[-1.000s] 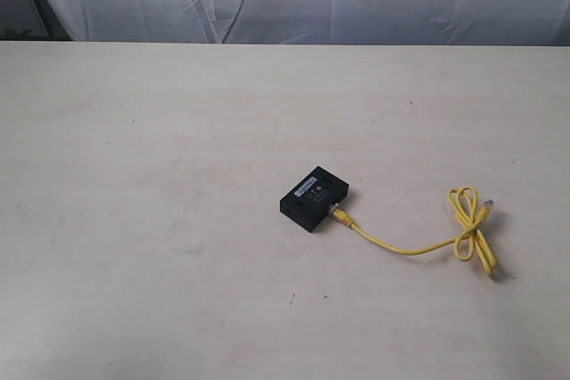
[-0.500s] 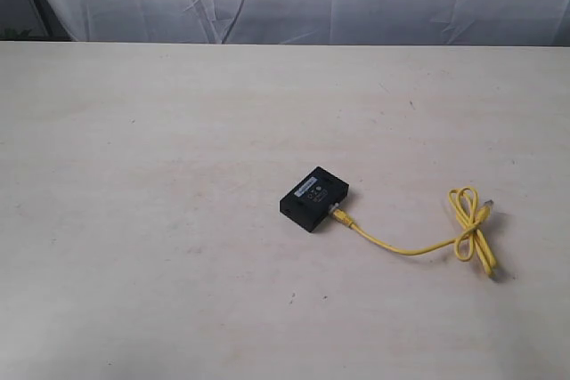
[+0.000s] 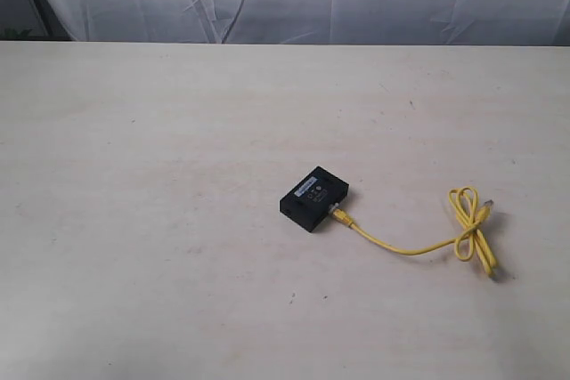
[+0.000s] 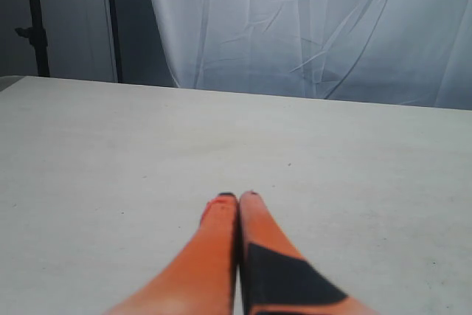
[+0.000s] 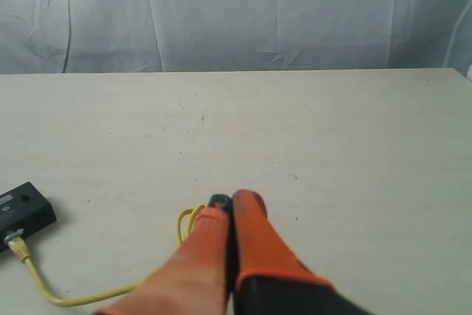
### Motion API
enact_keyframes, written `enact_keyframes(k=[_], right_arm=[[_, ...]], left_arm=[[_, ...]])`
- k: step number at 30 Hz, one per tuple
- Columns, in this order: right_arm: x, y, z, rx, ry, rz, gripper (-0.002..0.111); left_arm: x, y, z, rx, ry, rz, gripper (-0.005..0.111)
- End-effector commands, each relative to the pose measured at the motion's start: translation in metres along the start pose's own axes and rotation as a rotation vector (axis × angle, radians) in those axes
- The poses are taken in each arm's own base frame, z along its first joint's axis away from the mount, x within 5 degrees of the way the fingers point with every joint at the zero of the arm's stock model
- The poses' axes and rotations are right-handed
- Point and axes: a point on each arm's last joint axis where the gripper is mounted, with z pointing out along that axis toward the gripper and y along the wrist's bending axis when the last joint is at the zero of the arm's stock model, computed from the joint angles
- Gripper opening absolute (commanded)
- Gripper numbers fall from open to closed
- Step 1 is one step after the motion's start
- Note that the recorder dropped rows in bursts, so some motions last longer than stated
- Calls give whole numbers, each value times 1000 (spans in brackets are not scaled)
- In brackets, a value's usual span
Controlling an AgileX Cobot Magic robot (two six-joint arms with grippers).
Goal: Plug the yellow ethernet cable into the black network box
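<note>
The yellow ethernet cable [image 3: 405,250] looks seated in the black network box [image 3: 313,198], so the closed, empty left hand [image 4: 237,195] and right hand [image 5: 230,198] need only confirm.

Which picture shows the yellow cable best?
The exterior view. It shows the whole yellow ethernet cable, from its end at the black network box to the knotted loop. The right wrist view shows only part; the right pincer hides much of the loop. The left wrist view shows none.
</note>
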Motion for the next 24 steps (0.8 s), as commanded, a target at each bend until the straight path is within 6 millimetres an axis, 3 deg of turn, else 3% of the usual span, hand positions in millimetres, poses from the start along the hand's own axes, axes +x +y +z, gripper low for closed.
enact_keyframes(k=[1,24], right_arm=[[1,1,0,-8,-5,16,0],[1,1,0,-9,-3,18,0]], left_arm=[[1,0,0,0,-5,0,0],[1,0,0,0,-3,0,0]])
